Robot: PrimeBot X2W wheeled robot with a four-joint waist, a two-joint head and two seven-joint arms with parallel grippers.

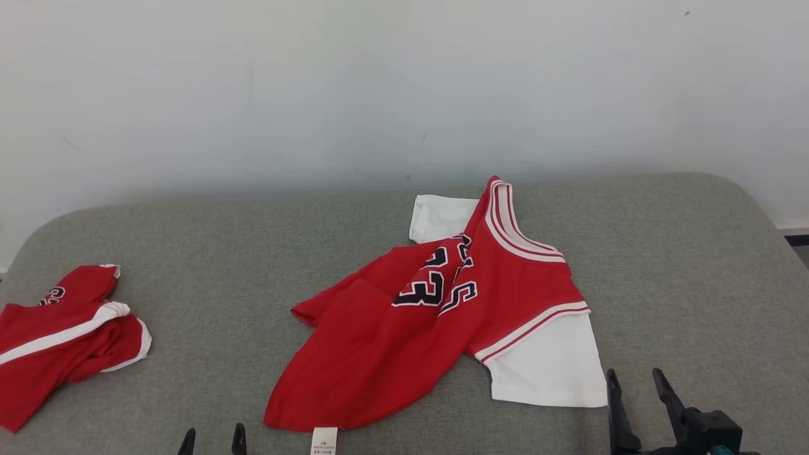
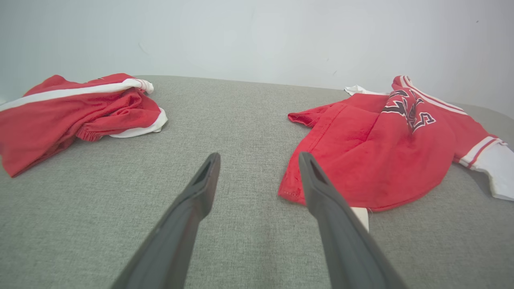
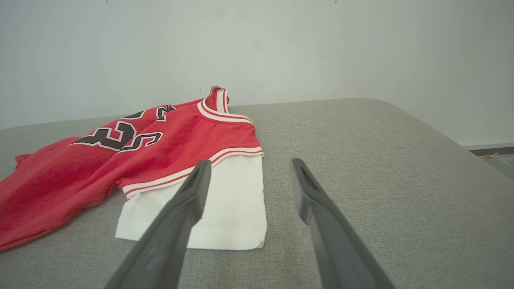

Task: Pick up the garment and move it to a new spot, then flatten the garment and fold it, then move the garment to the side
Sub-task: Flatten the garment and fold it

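Currently both pairs of jaws stand wide apart, nothing between them. Left gripper [image 1: 213, 440] sits at the bottom edge of the head view, left of centre, near the jersey's lower hem corner. Right gripper [image 1: 635, 379] is at lower right, just beside the white sleeve [image 1: 550, 373].

Red jersey [image 1: 404, 328], numbered 23 with white sleeves showing beneath, lies rumpled at the centre of the head view on the grey fabric-covered table [image 1: 663, 265]. It is twisted, with a fold running across the lettering. Care label [image 1: 324, 440] pokes out below the hem. Red shorts [image 1: 63, 335] are bunched at far left, well apart.

Judgement: light, limp knit — it will sag and drape, and pushing will not slide it. Not fragile. Pinch one layer at the hem corner and at the sleeve edge.
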